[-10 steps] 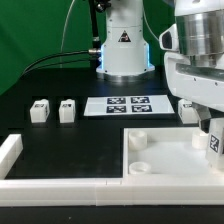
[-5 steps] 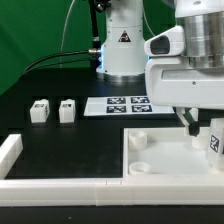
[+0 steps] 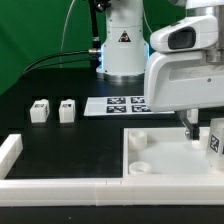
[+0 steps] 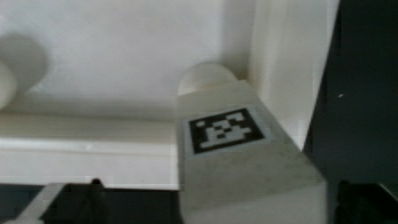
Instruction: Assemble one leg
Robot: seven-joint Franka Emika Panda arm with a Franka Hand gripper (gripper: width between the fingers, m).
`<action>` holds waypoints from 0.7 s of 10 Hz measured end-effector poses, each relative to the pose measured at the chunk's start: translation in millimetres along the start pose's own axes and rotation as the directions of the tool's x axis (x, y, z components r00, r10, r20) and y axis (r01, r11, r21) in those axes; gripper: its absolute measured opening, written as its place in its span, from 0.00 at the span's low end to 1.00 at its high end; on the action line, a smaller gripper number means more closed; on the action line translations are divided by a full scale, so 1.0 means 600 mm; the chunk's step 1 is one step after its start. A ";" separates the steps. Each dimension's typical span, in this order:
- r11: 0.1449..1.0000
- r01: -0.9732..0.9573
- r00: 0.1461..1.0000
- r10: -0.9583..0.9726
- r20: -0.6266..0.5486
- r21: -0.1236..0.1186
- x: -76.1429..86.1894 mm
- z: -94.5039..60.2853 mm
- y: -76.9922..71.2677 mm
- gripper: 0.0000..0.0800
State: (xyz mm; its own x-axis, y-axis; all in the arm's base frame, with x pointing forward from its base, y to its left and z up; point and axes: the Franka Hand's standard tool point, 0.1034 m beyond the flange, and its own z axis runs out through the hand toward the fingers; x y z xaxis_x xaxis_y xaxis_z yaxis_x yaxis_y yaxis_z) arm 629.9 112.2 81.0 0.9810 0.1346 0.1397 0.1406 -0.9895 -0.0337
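Observation:
My gripper (image 3: 207, 134) hangs over the front right corner of the large white panel (image 3: 170, 162) and is open around a white leg (image 3: 215, 140) with a black-and-white tag. In the wrist view the leg (image 4: 228, 135) runs out from between the dark fingers (image 4: 68, 203), and its tip points at a round boss (image 4: 210, 74) in the panel's corner (image 4: 107, 70). Whether the tip touches the boss is unclear. Two more legs (image 3: 40, 111) (image 3: 67, 109) stand on the black table at the exterior view's left.
The marker board (image 3: 125, 105) lies behind the panel. A white rail (image 3: 60, 186) runs along the front, with a short white wall (image 3: 9, 150) at the left. The robot base (image 3: 122, 45) stands at the back. Two round bosses (image 3: 138, 141) (image 3: 141, 167) show near the panel's left rim.
The gripper's body has swung toward the exterior view's left and fills more of the picture. The leg stays over the panel's front right corner.

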 end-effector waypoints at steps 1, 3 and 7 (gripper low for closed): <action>0.997 0.072 0.997 -0.072 0.001 -0.001 0.000 0.001 0.010 0.81; 0.997 0.071 0.997 -0.071 0.001 0.000 -0.001 0.001 0.009 0.81; 0.997 0.071 0.997 -0.071 0.003 0.000 -0.002 0.002 0.009 0.36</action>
State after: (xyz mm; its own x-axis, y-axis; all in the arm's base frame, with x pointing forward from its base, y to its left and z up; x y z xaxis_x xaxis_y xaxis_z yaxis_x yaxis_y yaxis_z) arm 629.7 106.7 79.3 0.9690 0.2046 0.1386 0.2098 -0.9775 -0.0237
